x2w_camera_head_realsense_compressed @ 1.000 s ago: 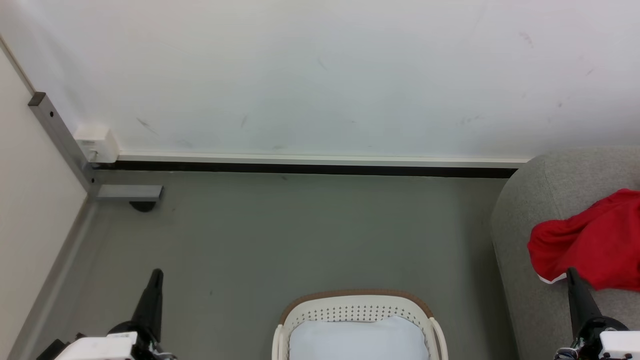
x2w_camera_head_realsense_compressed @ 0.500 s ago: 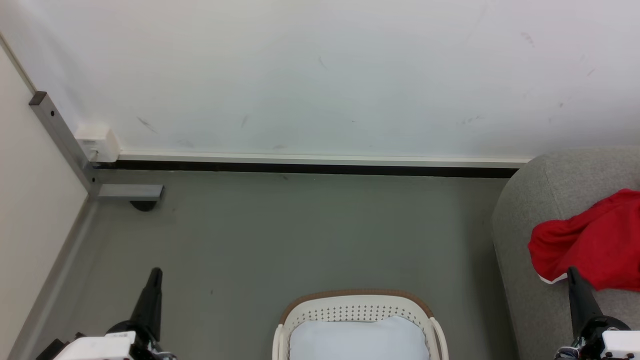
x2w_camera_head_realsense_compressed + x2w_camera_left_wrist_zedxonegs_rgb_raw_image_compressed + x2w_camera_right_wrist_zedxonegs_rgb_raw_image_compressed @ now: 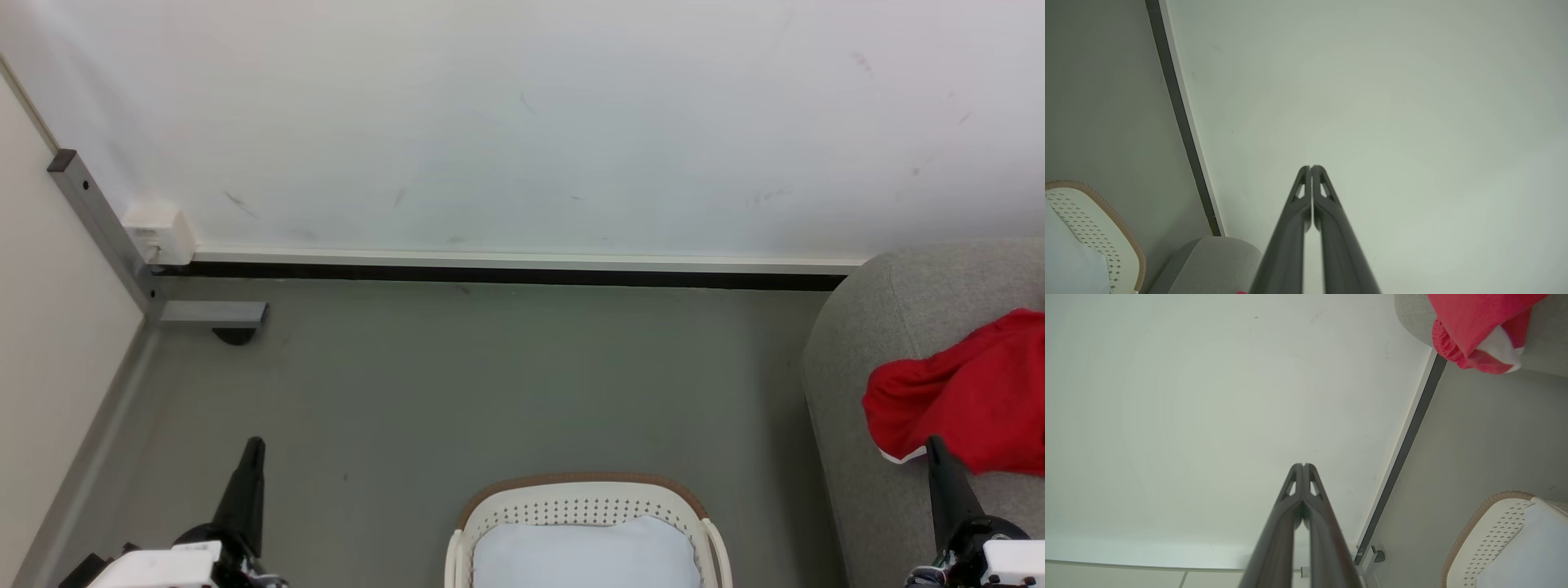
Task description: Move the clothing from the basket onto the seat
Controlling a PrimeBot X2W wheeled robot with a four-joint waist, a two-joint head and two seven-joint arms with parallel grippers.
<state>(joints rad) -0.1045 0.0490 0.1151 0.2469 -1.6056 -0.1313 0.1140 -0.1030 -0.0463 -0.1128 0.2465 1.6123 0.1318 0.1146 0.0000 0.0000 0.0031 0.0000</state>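
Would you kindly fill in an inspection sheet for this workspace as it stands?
Surface: grey floor, with the basket standing on it.
Job's things: red clothing lies on the seat, outside the basket.
Clutter: pale cloth in the basket.
Grippers: left gripper and right gripper both shut, holding nothing.
Cables: short wires at the bases of both grippers.
Surroundings: white wall, metal post in the corner.
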